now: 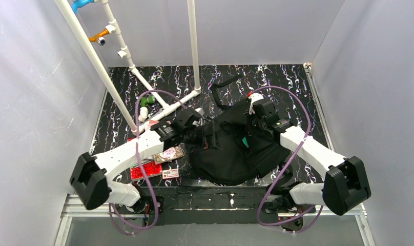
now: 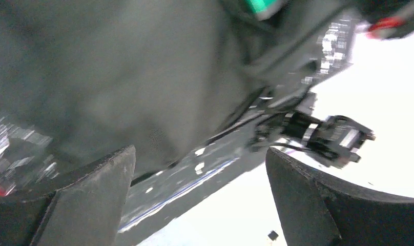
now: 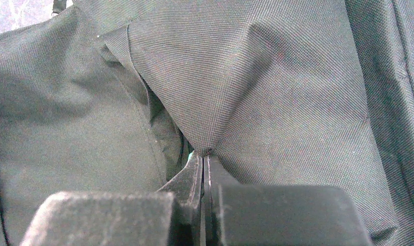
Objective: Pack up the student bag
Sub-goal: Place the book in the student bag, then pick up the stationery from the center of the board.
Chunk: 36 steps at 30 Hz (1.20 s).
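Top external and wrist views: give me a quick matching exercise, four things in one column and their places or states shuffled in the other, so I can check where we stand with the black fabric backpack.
Things:
1. left gripper
2. right gripper
3. large black fabric backpack
4. flat red packet

Places or states:
A. lies flat to the left of the bag, apart from it
B. shut, pinching a fold of black fabric
C. jaws wide apart, gripping nothing
D. slumped in the middle of the black marbled table

Pairs: 1-C, 2-B, 3-D, 4-A
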{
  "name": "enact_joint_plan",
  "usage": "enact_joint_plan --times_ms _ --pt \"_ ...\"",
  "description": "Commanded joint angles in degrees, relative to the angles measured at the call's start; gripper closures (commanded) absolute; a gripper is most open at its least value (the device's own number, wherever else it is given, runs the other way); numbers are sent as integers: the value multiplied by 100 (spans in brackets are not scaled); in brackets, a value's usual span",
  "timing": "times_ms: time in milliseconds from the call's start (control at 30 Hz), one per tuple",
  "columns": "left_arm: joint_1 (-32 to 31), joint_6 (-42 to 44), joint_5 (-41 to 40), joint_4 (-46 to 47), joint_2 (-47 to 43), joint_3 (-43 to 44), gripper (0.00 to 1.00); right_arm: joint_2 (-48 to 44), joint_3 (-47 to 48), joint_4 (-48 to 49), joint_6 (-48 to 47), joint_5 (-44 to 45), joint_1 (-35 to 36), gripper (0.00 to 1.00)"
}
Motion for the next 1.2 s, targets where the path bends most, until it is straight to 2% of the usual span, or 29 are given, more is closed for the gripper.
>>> enact_joint_plan --times_ms 0,100,200,267,433,533,567,667,767,867,967,1100,1167 --pt "55 -579 -1786 -2426 -654 -590 2 77 -15 352 -127 38 -29 99" --pt "86 -2073 -2284 -3702 -1063 -831 2 173 -6 351 -97 -113 -29 99" --pt "157 -3756 -2049 -3867 -1707 -1372 2 208 10 333 -97 -178 -30 99" --pt "210 -4322 -2128 -3793 -1919 -1574 2 209 5 358 -92 -182 -29 99" --pt "788 -4847 -2293 -3863 -1957 -1662 2 226 39 389 -5 -258 -29 99" --pt "1107 -5370 -1769 -3817 -1699 -1826 4 163 92 279 18 -303 -29 99" --pt "1227 -5475 -1452 -3686 -1642 -1954 5 130 95 259 20 -299 -29 99" --pt "1392 -5801 -1159 -3201 -1651 -2296 8 63 40 279 18 -222 -31 99" --pt "1437 -6143 -1418 -3007 -1842 -2475 18 89 34 269 32 -236 -29 99" --pt "1446 -6293 -1744 -3068 -1868 -2529 15 87 82 209 27 -277 -29 99" --pt "1523 -6381 -1624 -3030 -1742 -2623 10 73 118 173 14 -264 -29 99" --pt "1556 -6381 -1641 -3032 -1622 -2612 10 95 77 270 1 -268 -29 99" --pt "1576 -6424 -1667 -3041 -1640 -2617 15 137 121 222 -7 -297 -29 99"
